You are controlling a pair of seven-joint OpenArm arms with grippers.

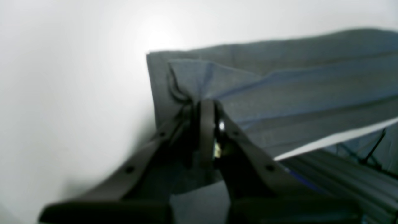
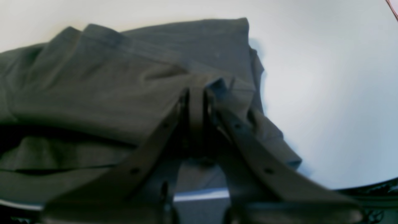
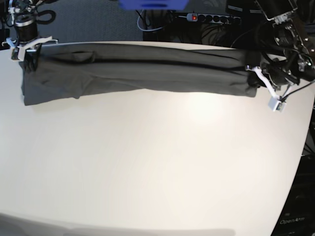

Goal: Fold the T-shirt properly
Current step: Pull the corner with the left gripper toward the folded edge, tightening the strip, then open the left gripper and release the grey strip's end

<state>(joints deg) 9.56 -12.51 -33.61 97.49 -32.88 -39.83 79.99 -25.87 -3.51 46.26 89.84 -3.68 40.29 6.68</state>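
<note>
- The table (image 3: pixel 157 167) is bare and pale in the near part of the base view, with a bright glare spot just below the cloth.
- Farther back, the T-shirt (image 3: pixel 138 71) lies as a long dark band stretched across the far part of the table, folded lengthwise, with its far edge near the table's rear rim.
- At the band's end on the base view's right, the left gripper (image 1: pixel 205 104) has its jaws clamped together on a bunched corner of the shirt.
- At the other end, the right gripper (image 2: pixel 196 93) is likewise pinched tight on a fold of cloth.
- Beyond the table, a power strip (image 3: pixel 211 18) and cables lie on the dark floor.
</note>
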